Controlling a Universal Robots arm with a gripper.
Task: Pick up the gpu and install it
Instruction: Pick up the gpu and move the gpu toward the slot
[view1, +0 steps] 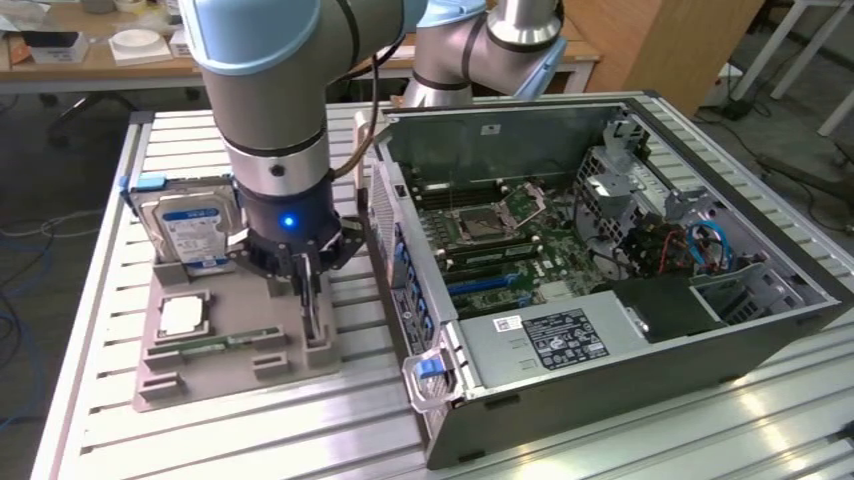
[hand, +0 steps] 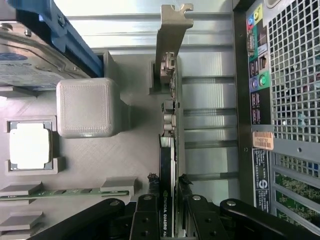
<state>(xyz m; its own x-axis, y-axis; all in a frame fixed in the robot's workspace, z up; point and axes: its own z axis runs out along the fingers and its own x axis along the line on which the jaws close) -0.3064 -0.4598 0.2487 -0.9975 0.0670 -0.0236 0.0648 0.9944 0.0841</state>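
Note:
The gpu is a thin black card standing on edge in a slot of the grey parts holder, its silvery end bracket at the far end. My gripper straddles the card, one black finger beside each flat side, not yet shut on it. In the exterior view the gripper is down at the holder's side nearest the computer, with the gpu showing as a dark strip between the fingers. The card still sits in its slot.
On the holder also stand a blue-labelled hard drive, a CPU and a green memory stick. The open computer case lies close on the exterior view's right, its motherboard exposed and its perforated rear panel beside the gpu.

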